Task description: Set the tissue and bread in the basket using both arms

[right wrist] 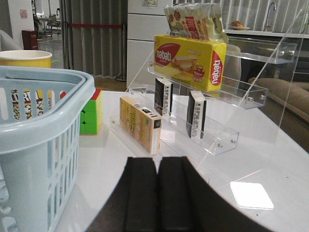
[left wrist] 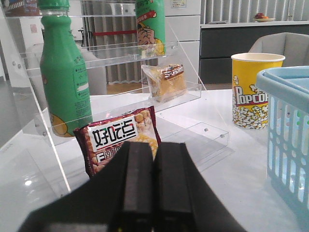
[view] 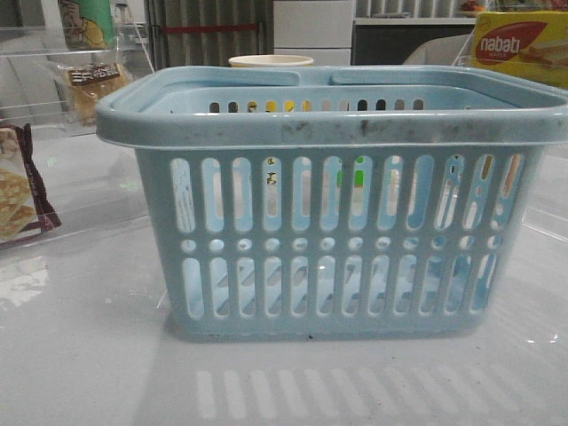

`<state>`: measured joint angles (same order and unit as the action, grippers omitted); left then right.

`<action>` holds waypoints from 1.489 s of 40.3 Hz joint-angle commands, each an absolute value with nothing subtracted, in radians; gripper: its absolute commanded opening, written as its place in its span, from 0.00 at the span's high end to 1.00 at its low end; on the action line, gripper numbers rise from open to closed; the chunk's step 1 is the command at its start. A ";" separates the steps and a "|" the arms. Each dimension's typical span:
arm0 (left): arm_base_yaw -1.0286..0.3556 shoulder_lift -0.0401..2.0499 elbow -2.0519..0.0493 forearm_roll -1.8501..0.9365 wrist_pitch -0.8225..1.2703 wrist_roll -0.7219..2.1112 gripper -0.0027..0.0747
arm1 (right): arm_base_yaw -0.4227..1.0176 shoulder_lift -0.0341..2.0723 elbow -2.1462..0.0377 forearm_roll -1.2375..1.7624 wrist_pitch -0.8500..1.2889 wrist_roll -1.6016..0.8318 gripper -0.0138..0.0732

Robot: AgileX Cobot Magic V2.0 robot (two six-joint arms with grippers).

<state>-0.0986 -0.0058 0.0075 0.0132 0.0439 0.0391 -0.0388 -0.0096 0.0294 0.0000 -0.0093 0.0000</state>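
The pale blue basket point(view: 328, 222) fills the middle of the front view, and no gripper shows there. The bread point(left wrist: 166, 82), in a clear wrapper with a dark label band, stands on a clear acrylic shelf; it also shows in the front view point(view: 89, 84). My left gripper point(left wrist: 153, 147) is shut and empty, low in front of the shelf and well short of the bread. Two small blackish packs point(right wrist: 164, 95) point(right wrist: 196, 113) stand on the right shelf; I cannot tell which is the tissue. My right gripper point(right wrist: 158, 160) is shut and empty, short of them.
A maroon-edged cracker packet point(left wrist: 120, 137) leans just beyond my left gripper, with a green bottle point(left wrist: 65, 82) beside it and a popcorn cup point(left wrist: 253, 89) by the basket point(left wrist: 289, 125). On the right are a nabati box point(right wrist: 190, 60), a tan box point(right wrist: 140, 124) and a colour cube point(right wrist: 91, 112).
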 commanded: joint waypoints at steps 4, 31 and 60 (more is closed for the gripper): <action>-0.104 -0.024 0.008 0.058 -0.080 0.048 0.85 | -0.043 -0.028 0.030 -0.010 -0.104 -0.007 0.78; -0.104 -0.018 -0.201 -0.027 -0.042 0.048 0.85 | -0.043 -0.027 -0.126 0.000 0.047 -0.007 0.78; -0.104 0.414 -0.788 -0.028 0.566 0.048 0.85 | -0.043 0.460 -0.756 0.000 0.659 -0.008 0.78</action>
